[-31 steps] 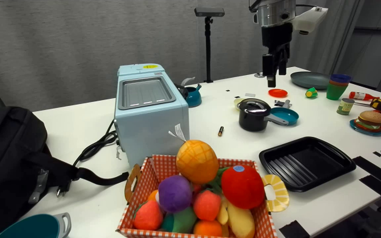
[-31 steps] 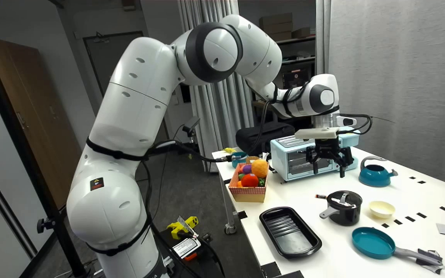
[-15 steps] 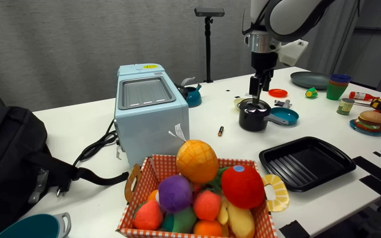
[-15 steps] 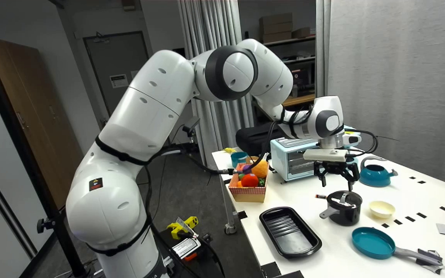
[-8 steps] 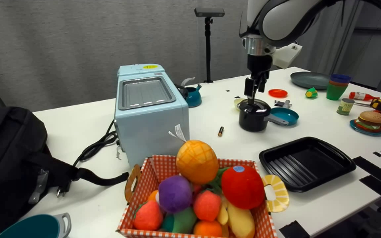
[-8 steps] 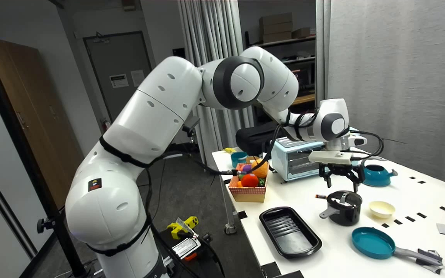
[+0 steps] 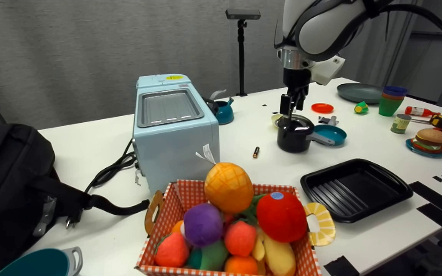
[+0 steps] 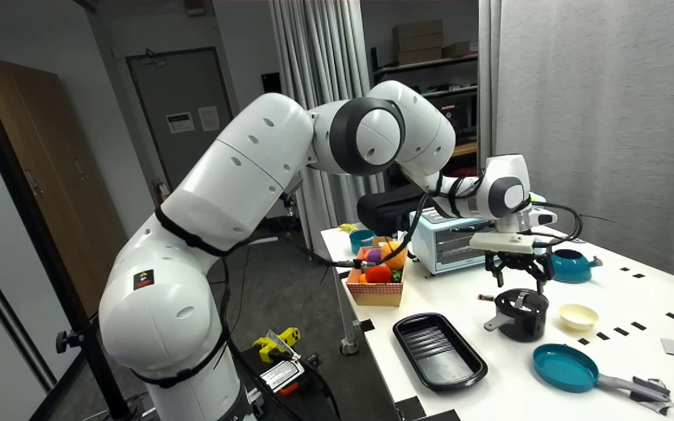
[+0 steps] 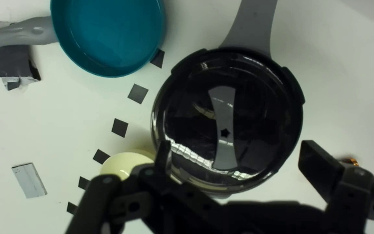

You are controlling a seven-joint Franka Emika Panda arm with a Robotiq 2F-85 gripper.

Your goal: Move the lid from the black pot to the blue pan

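The lid (image 9: 193,136) is dark and see-through with a grey strap handle. It sits on the black pot (image 9: 252,26), which also shows in both exterior views (image 7: 294,142) (image 8: 523,327). My gripper (image 9: 235,146) is open, with its fingers wide apart on either side of the lid's handle. In both exterior views the gripper (image 7: 294,111) (image 8: 519,285) points down just above the lid (image 8: 522,300). I cannot tell whether a fingertip touches the lid. The blue pan (image 9: 109,35) stands beside the pot with nothing in it; it also shows in both exterior views (image 7: 332,134) (image 8: 565,368).
A pale yellow bowl (image 8: 578,316) is close to the pot, under one finger in the wrist view (image 9: 122,164). A battery (image 7: 256,152) lies on the other side. A black grill tray (image 8: 439,351), a blue oven (image 7: 178,145), a fruit basket (image 7: 236,230) and a kettle (image 8: 571,266) stand around.
My gripper has come down from high above the table to just over the lid, with only a small shift in the last half second. It has stayed open. Lid, pot and pan have not moved.
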